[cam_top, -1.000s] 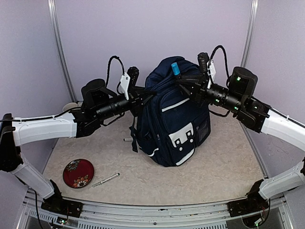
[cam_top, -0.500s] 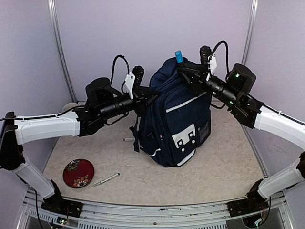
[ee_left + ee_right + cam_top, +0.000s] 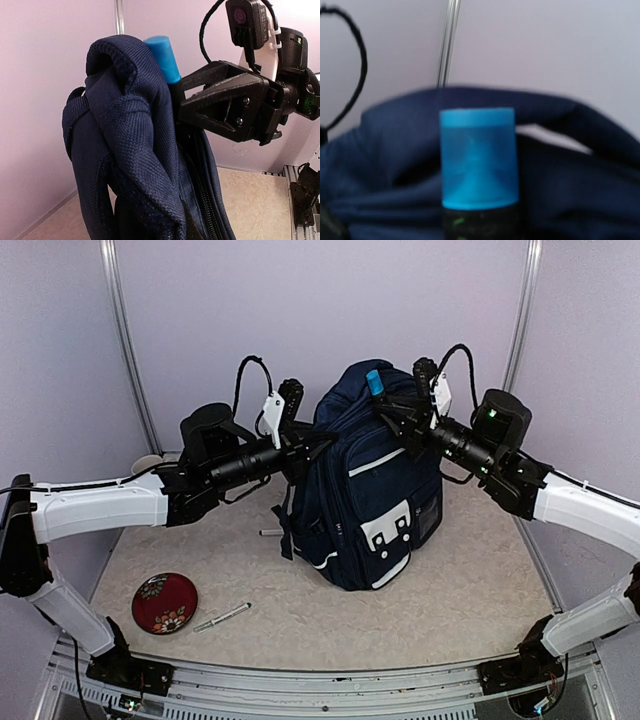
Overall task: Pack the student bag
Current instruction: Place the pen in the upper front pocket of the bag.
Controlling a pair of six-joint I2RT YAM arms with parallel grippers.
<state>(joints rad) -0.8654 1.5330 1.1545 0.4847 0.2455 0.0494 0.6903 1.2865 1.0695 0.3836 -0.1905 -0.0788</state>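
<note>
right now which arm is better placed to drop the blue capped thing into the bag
Right. The right gripper holds the blue-capped stick at the student bag's top opening; the left gripper is shut on the bag's fabric, likely holding it open.

Your right gripper [image 3: 392, 412] does a little up-and-down. Half a second back, the blue-capped tube [image 3: 374, 381] it's pinching pokes clear above the student bag [image 3: 375, 490]. Now it's lower again, with the cap about level with the bag's top edge, close to where it sits a second ago. Your right forearm drops along with it. Over that same second your left gripper [image 3: 303, 443], clamped at the bag's side edge, shifts slightly in toward the bag. The bag's top stays about as tall, with the front panel's shape much the same.
</note>
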